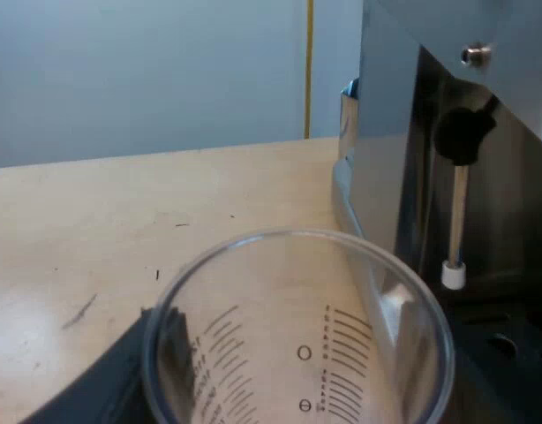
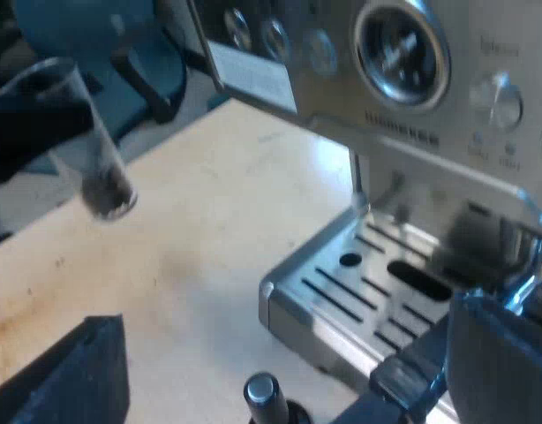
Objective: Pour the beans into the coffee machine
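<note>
A: We're right at the side of the espresso machine [image 1: 386,132], and the measuring glass [image 1: 297,353] is up off the table [image 1: 121,212]. In the left wrist view its rim is close in, with printed scale lines on the wall

B: The left gripper [image 2: 28,132] is clamped on it, one dark finger [image 1: 94,389] pressed against the wall. From the right arm you see the glass hanging in the air, a bit tilted, out by the table's edge and well apart from the drip tray [image 2: 359,283]

A: Beans?

B: A small dark heap of beans [image 2: 108,190] sits in the bottom, and nothing spilled that I can see

A: How will it handle?

B: Light, I'd say, stiff and clear. The walls are smooth and tapered, so it could squirm in a loose grip. Mid-wall, below the rim, is the place to hold it, firm but not crushing. The beans are loose, so they'll rush out together once it tips

A: And the right gripper [image 2: 284,353]?

B: Fingers wide apart, holding nothing, low before the machine's front. By my judgement the pour is not yet begun, since the glass has to get up over the machine's top
</note>
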Controlling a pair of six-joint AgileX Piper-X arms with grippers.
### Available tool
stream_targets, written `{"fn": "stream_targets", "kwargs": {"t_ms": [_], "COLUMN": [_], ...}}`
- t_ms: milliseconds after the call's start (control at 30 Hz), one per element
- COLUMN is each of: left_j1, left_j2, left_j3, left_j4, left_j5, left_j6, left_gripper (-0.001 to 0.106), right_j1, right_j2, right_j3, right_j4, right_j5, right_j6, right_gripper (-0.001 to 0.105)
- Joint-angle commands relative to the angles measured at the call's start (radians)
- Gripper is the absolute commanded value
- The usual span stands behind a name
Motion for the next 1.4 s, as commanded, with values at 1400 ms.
{"fn": "stream_targets", "kwargs": {"t_ms": [1400], "left_j1": [-0.087], "left_j2": [0.271], "left_j3": [-0.685], "left_j4": [0.285], "left_j5": [0.103], "left_j6": [0.047], "left_gripper": [0.025], "right_j1": [0.000], "right_j2": [-0.265], "right_j3": [-0.003], "right_j4": [-0.286], "right_j5": [0.419], "right_j6": [0.000], "right_gripper": [0.079]}}
